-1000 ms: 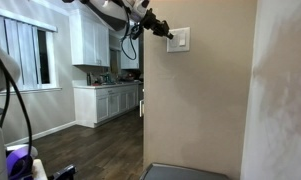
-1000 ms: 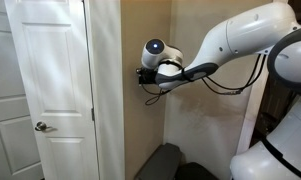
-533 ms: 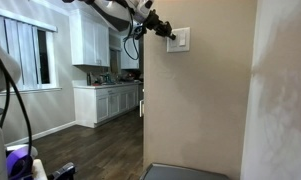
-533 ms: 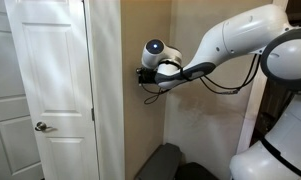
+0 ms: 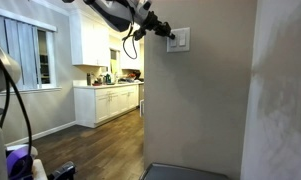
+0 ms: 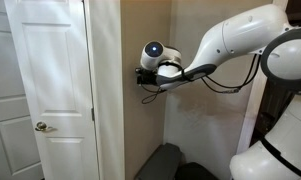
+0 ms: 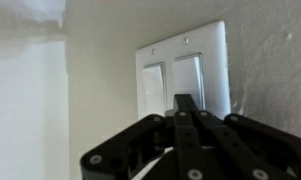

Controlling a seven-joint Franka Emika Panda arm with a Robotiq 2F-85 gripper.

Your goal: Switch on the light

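Observation:
A white double rocker light switch plate (image 7: 185, 72) is mounted on the beige wall; it also shows in an exterior view (image 5: 179, 39). My gripper (image 7: 186, 103) is shut, its two black fingers pressed together, and the tip touches the upper part of the left rocker. In both exterior views the gripper (image 5: 167, 32) (image 6: 140, 76) is held level against the wall at switch height. The kitchen beyond the wall corner (image 5: 110, 70) is lit.
A white door (image 6: 45, 90) with a lever handle stands next to the wall. White kitchen cabinets and a counter (image 5: 108, 98) lie behind the wall corner. A dark flat object (image 5: 185, 172) lies on the floor below the switch.
The gripper has stayed at the switch. The kitchen area past the wall corner has become brighter than it was a second ago.

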